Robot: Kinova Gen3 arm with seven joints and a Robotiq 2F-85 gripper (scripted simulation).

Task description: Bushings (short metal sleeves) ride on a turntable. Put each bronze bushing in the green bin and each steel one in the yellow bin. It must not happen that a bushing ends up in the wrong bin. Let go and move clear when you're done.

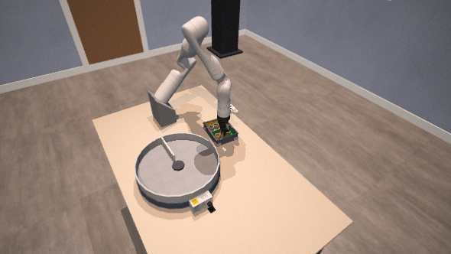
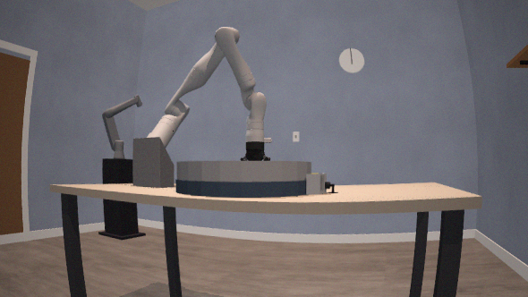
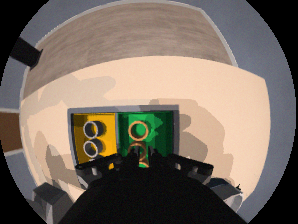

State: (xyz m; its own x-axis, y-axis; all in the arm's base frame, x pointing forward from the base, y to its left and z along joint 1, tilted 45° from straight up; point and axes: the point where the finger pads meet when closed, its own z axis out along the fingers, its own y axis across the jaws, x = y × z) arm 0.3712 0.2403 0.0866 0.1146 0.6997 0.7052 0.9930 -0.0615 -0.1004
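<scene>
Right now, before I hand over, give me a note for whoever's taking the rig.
Gripper: down at the green bin, fingers close together; can't tell whether they grip a bushing.
Done: two steel bushings are in the yellow bin. Bronze bushings are in the green bin, at least one partly hidden by the fingers. None seen in a wrong bin.
Turntable: no bushing visible on it.
Left: probably just open if holding, lift clear, then check the green bin.
</scene>
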